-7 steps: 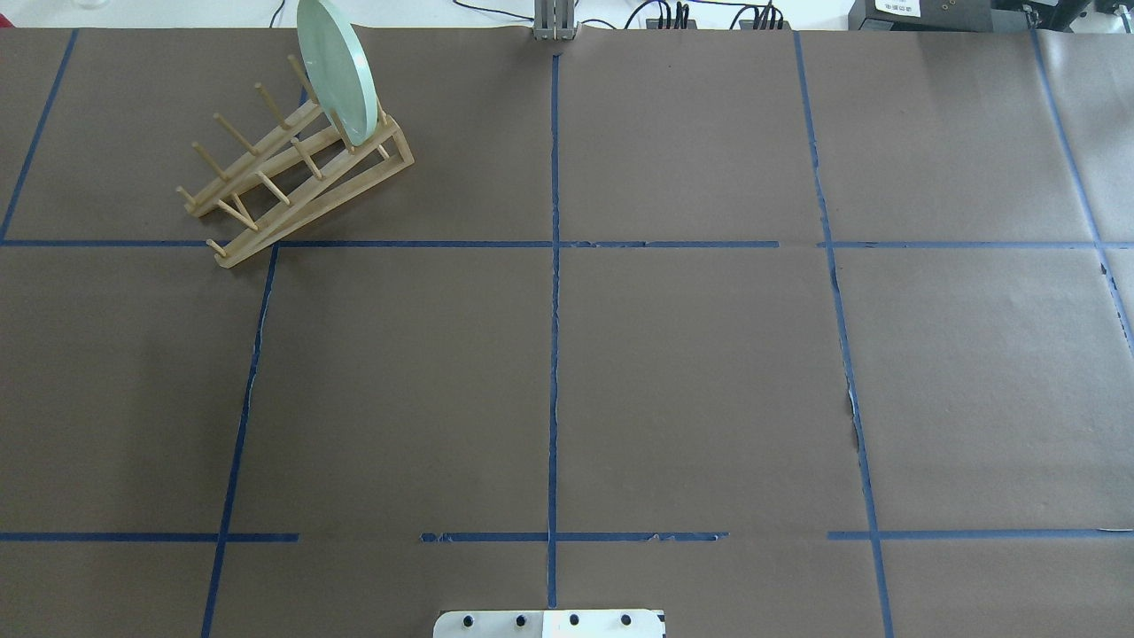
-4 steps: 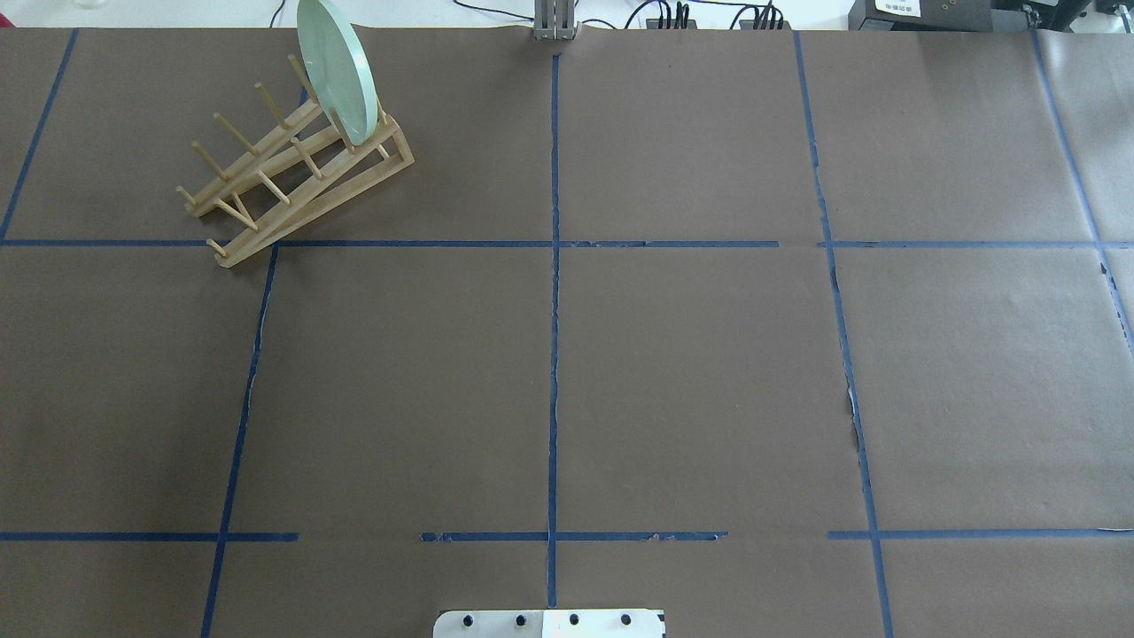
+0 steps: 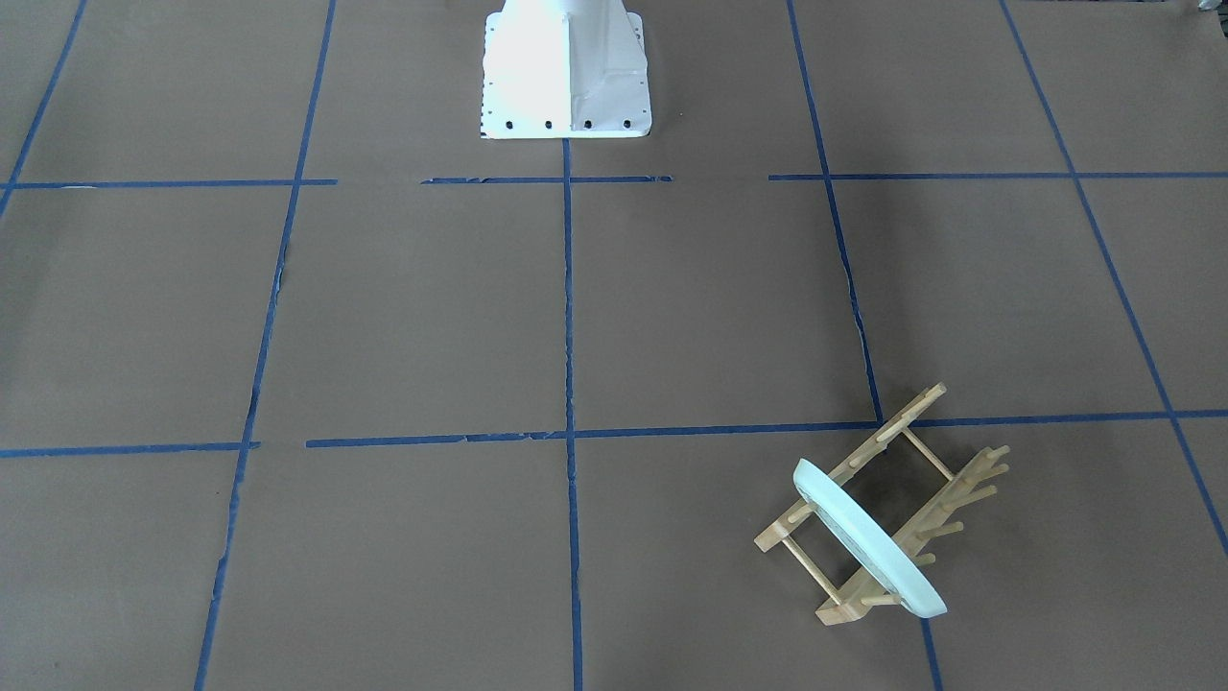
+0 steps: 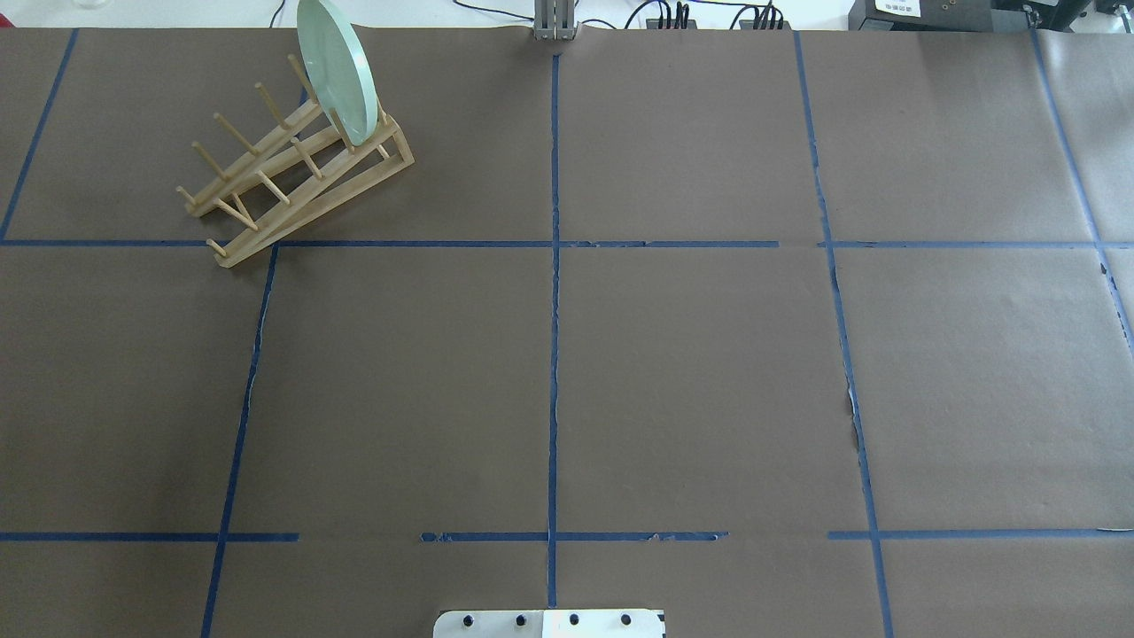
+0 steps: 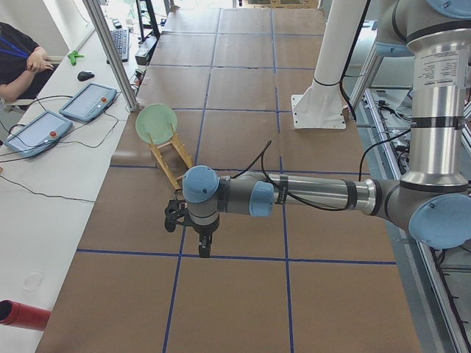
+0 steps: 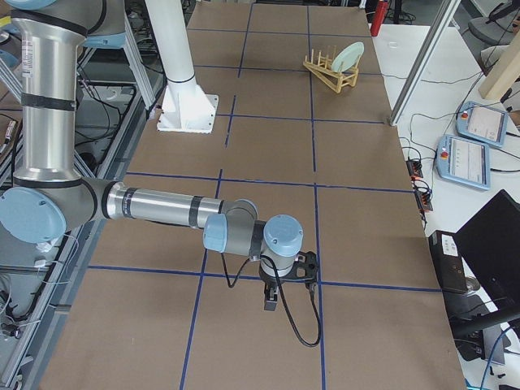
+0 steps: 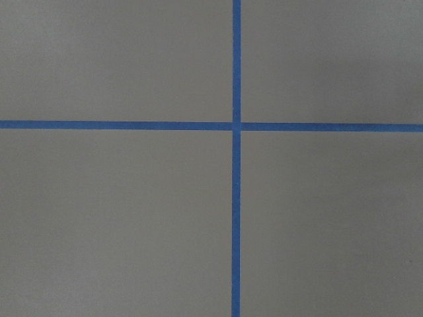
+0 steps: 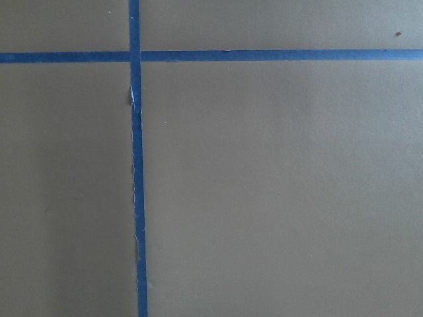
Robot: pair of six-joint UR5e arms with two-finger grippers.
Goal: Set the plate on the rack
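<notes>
Overhead exterior: we see the round, smooth mint plate (image 4: 335, 71) standing on edge in the pegged wooden rack (image 4: 310, 209), far left on the brown counter (image 4: 691, 372). Exterior left: left fingers (image 5: 203, 246) hang above the counter. Exterior right: right fingers (image 6: 270, 301) likewise. Whether either pair is spread, we cannot tell.

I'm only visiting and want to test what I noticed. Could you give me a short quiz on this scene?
1. True or false: the round pale mint-green plate stands on edge in the small light wooden rack.
2. Where in the rack is it? A: the end farthest from the robot; B: the middle; C: the nearest end.
3. Fill in: the rack sits on the robot's ___ side of the brown paper-covered table.
Key: 1 true; 2 A; 3 left.
</notes>
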